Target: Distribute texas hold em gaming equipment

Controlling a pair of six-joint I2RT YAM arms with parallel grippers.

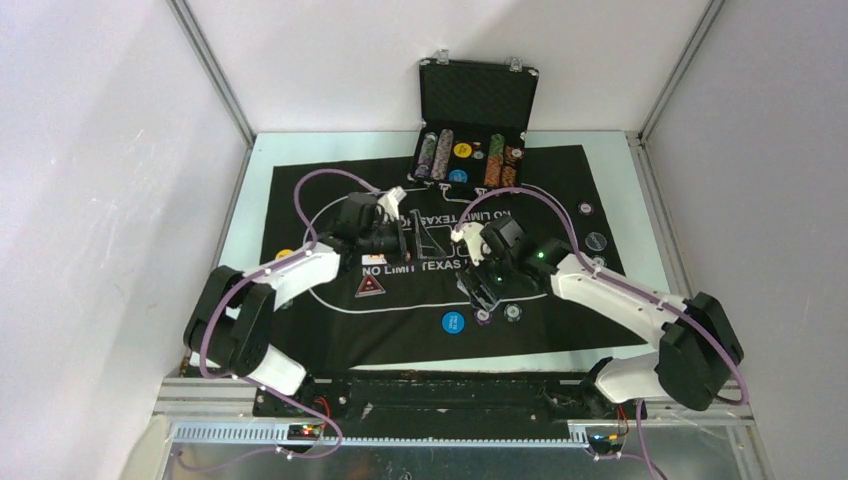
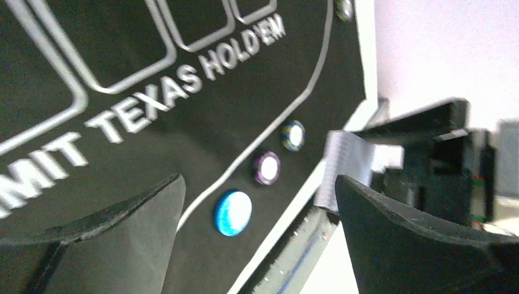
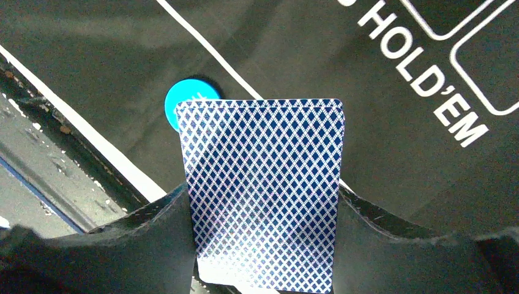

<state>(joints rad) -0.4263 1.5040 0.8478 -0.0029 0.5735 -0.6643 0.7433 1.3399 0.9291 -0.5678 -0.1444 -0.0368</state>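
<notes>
In the right wrist view a blue-backed playing card (image 3: 263,153) stands between my right gripper's (image 3: 263,202) jaws, which are shut on its two side edges. Behind the card a blue round button (image 3: 183,98) lies on the black felt mat (image 3: 343,147). From above, the right gripper (image 1: 481,290) hangs over the mat's near middle, just above the blue button (image 1: 454,322) and two chips (image 1: 514,313). My left gripper (image 1: 405,232) hovers open over the mat's centre with nothing between its fingers; its wrist view shows the blue button (image 2: 233,212), a purple chip (image 2: 267,167) and another chip (image 2: 293,135).
An open black hard case (image 1: 477,100) with rows of chips stands at the back. More chips (image 1: 596,241) lie at the mat's right side, a yellow button (image 1: 285,254) at its left, and a red triangle marker (image 1: 370,287) lies near the left arm.
</notes>
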